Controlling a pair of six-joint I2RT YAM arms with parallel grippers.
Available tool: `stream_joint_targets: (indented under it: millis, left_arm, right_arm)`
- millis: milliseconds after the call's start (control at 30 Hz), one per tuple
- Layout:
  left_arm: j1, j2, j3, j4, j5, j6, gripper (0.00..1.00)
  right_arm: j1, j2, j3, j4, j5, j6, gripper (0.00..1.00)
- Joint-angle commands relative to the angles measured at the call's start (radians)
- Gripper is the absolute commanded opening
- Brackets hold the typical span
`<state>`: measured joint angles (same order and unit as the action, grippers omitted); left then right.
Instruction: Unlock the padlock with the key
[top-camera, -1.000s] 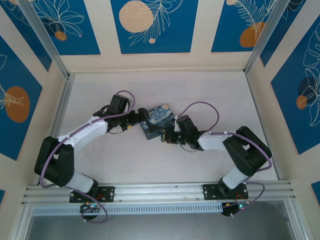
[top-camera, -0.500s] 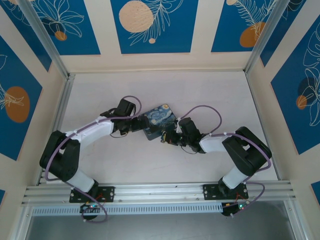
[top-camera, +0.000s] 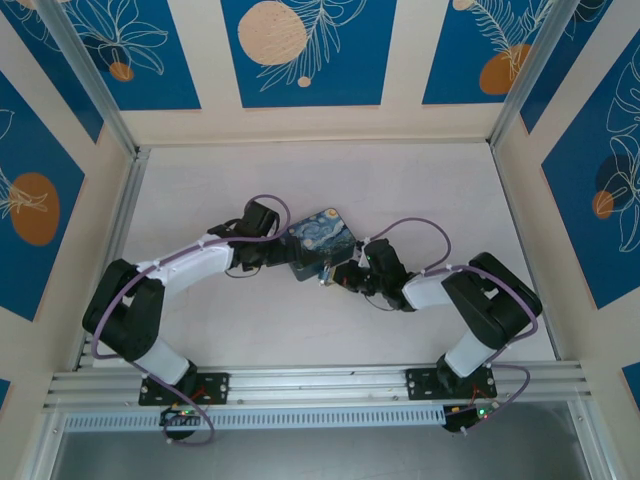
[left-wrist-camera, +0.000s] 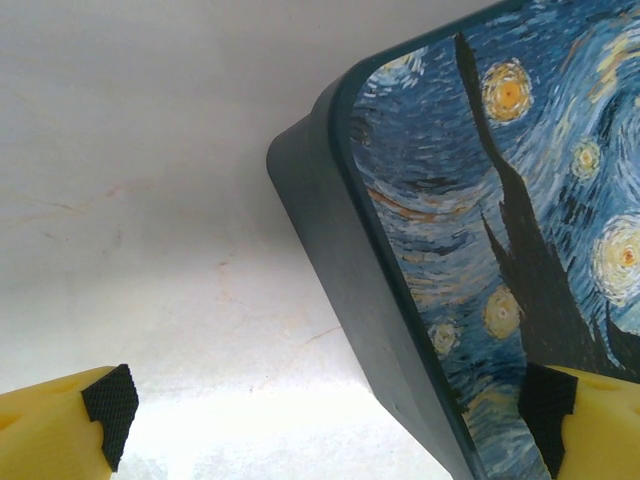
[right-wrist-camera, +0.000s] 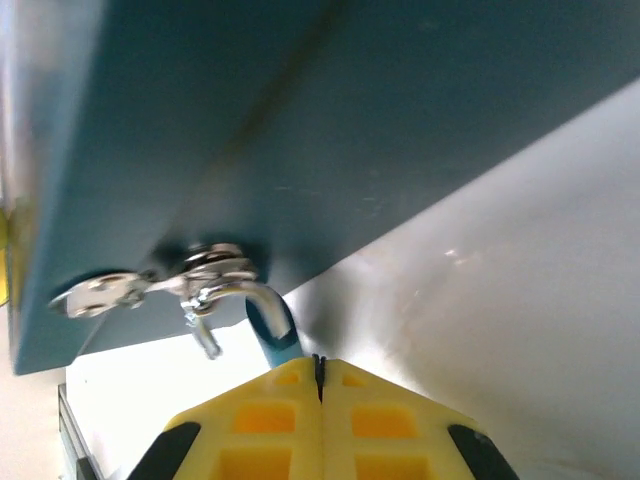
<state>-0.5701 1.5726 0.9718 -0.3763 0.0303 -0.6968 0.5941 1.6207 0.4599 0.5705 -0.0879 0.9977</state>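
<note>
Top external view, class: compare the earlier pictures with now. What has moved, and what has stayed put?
The left arm dipped, bringing its open jaws down to the blue-and-yellow painted rectangular tin; nothing was gripped or released. The right arm's wrist drifted slightly right, its jaws staying shut at the tin's near side. The tin stayed put.

Padlock (right-wrist-camera: 268, 312): tiny. Silvery curved shackle is hooked through metal hasp (right-wrist-camera: 130, 290) on dark teal side wall of Starry Night tin (right-wrist-camera: 300, 120). Hangs downward, low on wall, close to desk (right-wrist-camera: 500, 300). Body largely hidden; locked or unlocked cannot be told.
</note>
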Motion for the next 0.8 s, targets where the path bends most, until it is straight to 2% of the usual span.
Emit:
stream_joint_targets:
  millis: [0,167,333,433,533,633,767]
  left_arm:
    - [-0.012,0.06,-0.027,-0.072,-0.064,0.008,1.0]
    - [-0.014,0.064,-0.031,-0.071,-0.061,0.006,1.0]
    - [-0.014,0.071,-0.031,-0.065,-0.055,0.002,1.0]
    - [-0.014,0.076,-0.031,-0.061,-0.05,0.001,1.0]
    - [-0.014,0.082,-0.03,-0.056,-0.043,-0.003,1.0]
    - [-0.014,0.087,-0.026,-0.05,-0.038,-0.004,1.0]
    - [-0.014,0.092,-0.022,-0.047,-0.034,-0.006,1.0]
  right_arm:
    - [-0.014,0.044,-0.026,0.103,-0.022,0.093,0.0]
    - [-0.02,0.086,-0.023,0.183,-0.036,0.144,0.0]
    - [-0.016,0.06,-0.053,0.195,-0.026,0.133,0.0]
    - [-0.003,0.007,-0.081,0.15,0.003,0.106,0.1]
    - [0.022,-0.046,-0.087,0.084,0.029,0.075,0.29]
    - [0.046,-0.083,-0.08,0.037,0.049,0.055,0.34]
    - [0.066,-0.092,-0.056,0.004,0.07,0.046,0.34]
